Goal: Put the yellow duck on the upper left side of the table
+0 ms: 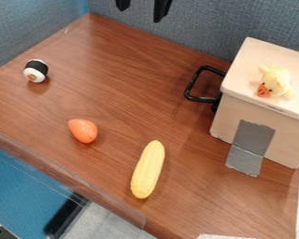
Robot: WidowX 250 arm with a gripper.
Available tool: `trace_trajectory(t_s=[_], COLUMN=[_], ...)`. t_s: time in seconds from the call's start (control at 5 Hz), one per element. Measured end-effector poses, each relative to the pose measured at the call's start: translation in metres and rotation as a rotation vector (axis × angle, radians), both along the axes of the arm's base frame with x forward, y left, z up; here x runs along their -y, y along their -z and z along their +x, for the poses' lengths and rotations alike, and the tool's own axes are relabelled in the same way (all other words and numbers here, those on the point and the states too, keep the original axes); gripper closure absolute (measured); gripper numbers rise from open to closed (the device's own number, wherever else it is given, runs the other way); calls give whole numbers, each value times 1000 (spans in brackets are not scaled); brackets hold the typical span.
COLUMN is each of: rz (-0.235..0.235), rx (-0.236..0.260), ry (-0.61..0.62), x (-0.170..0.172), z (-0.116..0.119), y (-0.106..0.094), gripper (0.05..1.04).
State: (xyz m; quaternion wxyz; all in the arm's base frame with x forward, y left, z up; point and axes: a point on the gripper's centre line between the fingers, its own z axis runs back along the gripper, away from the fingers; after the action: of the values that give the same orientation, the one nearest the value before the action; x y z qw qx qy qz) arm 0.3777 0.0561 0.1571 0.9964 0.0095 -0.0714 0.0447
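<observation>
Corn (148,169) lies on the table (124,100), yellow duck (277,82) atop the box (289,140).

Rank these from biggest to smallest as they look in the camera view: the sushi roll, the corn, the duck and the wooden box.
1. Wooden box
2. Corn
3. Duck
4. Sushi roll
The duck sits up on the box, so nearness to the camera may flatter it against the sushi roll.

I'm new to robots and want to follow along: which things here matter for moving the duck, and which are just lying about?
Job:
- duck
- table
- end effector

Lying about:
- sushi
- corn
- orange toy
- box, merely under the duck
</observation>
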Motion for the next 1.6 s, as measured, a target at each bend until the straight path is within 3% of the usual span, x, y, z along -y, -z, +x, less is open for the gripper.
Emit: trace_trajectory(t_s=[0.2, 0.4, 0.8, 1.0, 1.2, 1.6], rz=[-8, -15, -68, -81, -82, -100], rx=[-42, -36, 44, 55, -21, -138], ry=[-2, 82, 245, 350, 396, 444], x=[2, 45, 130, 180, 202, 222], z=[0, 6, 13, 10, 8, 11], y=[14, 7, -20, -26, 4, 41], gripper=[82, 83, 83, 82, 83, 133])
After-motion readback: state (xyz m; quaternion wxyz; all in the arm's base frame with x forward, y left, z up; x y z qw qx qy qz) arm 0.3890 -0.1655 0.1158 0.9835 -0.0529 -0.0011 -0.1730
